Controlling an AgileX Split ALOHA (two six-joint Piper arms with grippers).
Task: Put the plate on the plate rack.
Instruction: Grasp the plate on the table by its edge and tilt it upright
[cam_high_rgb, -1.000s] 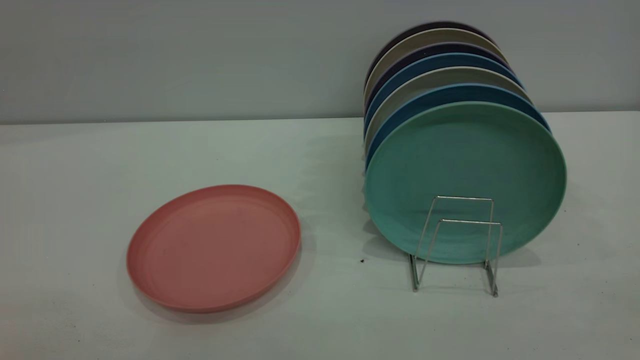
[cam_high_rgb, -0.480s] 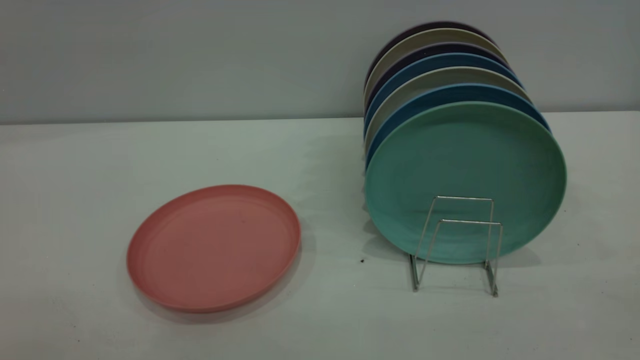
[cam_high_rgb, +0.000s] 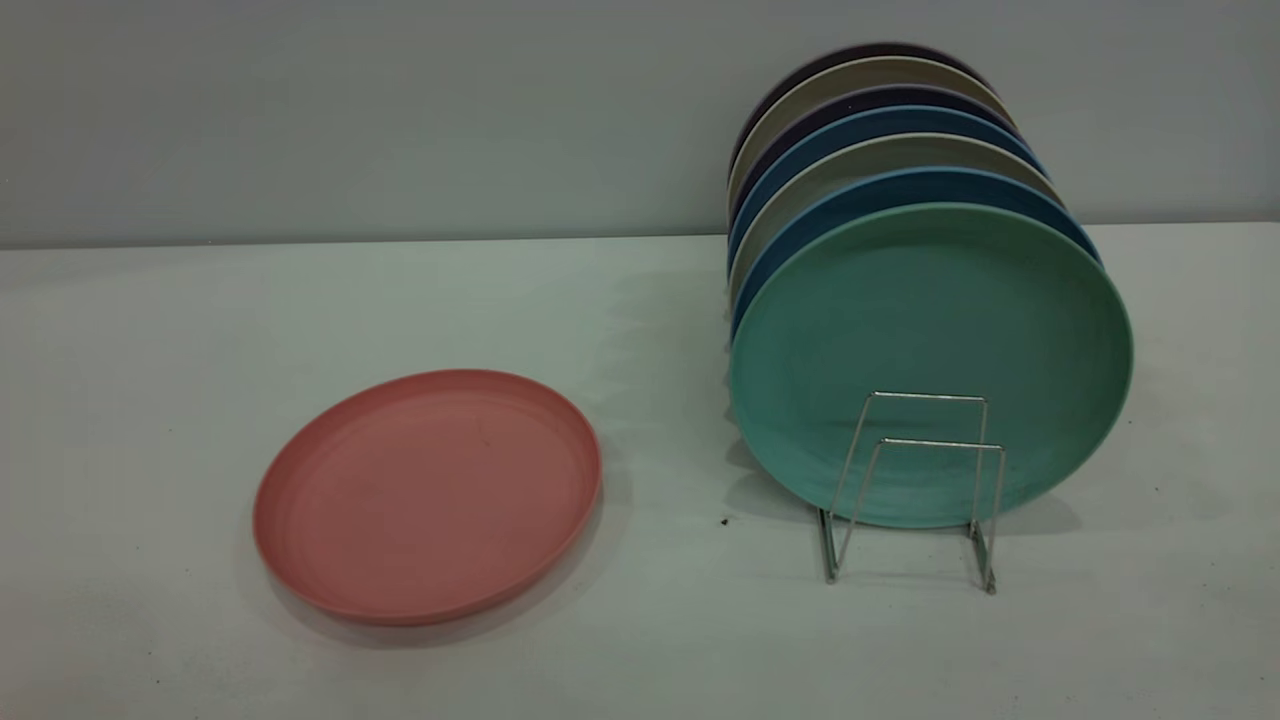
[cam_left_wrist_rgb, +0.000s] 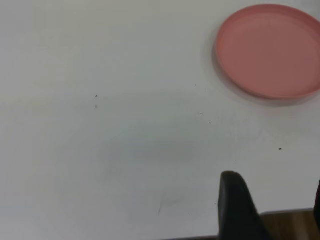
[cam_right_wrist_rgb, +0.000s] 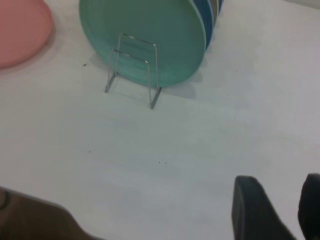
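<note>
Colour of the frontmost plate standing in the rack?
Mint green; clearest in the exterior view.

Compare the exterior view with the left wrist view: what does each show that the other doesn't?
Only the exterior view shows the wire plate rack, the mint-green plate standing in it and the row of plates behind. Only the left wrist view shows the left gripper, its dark fingers apart over the table edge. Both show the pink plate lying flat on the white table, untouched.
</note>
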